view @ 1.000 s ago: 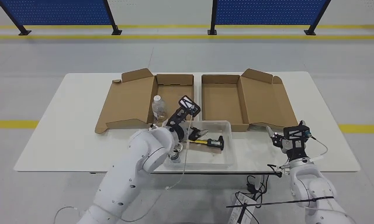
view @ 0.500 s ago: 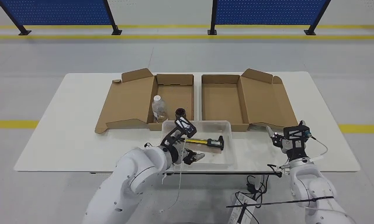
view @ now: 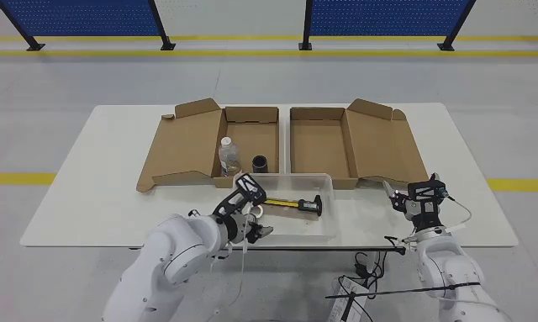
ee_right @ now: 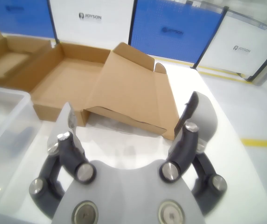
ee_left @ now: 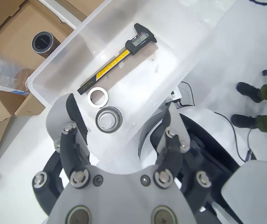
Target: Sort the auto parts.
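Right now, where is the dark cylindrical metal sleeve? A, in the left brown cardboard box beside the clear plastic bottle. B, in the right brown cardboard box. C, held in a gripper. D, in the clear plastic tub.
A: the dark cylindrical metal sleeve stands upright in the left brown cardboard box, close to the clear plastic bottle and outside the clear plastic tub.

We count two metal rings (ee_left: 89, 97) (ee_left: 97, 119) just ahead of the jaws of the left gripper (ee_left: 120, 101). One caliper (ee_left: 121, 55) lies farther out past them. There is one clear tub (ee_left: 147, 75). One black cylinder (ee_left: 42, 43) and one plastic bottle (ee_left: 0, 71) sit off beyond one jaw. There are two cardboard boxes (view: 252, 137) (view: 318, 150).
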